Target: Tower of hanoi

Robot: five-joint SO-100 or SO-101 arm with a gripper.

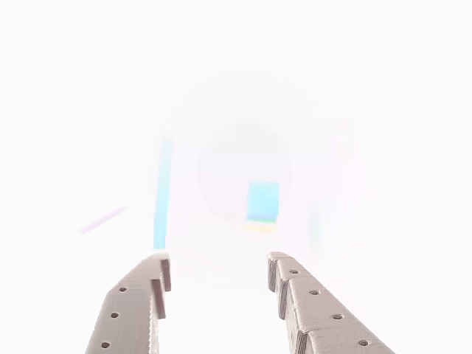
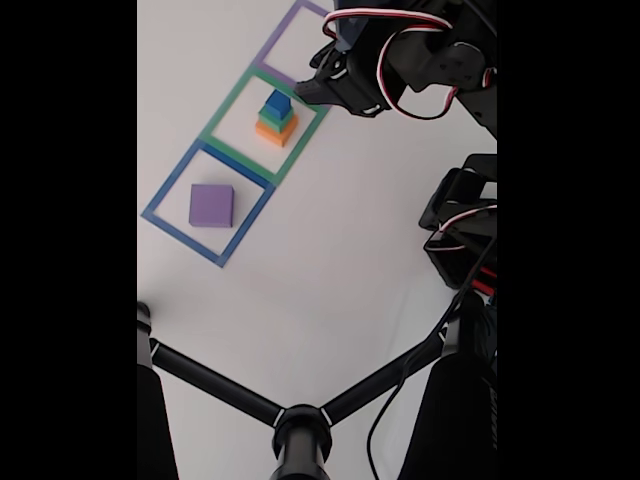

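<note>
In the fixed view a small stack of blocks (image 2: 277, 116), orange at the bottom, then green, then blue on top, stands inside the green taped square (image 2: 228, 103). A flat purple block (image 2: 211, 205) lies in the blue taped square (image 2: 168, 184). My gripper (image 2: 303, 91) hovers just to the upper right of the stack. The other view is washed out. There my gripper (image 1: 219, 258) is open with nothing between its grey fingers (image 1: 299, 295), and the stack's blue top (image 1: 263, 200) shows ahead of them.
A purple taped square (image 2: 279, 34) lies beyond the green one, partly under the arm. The arm's base and cables (image 2: 460, 240) stand at the right. A black tripod (image 2: 300, 430) spreads across the bottom of the fixed view.
</note>
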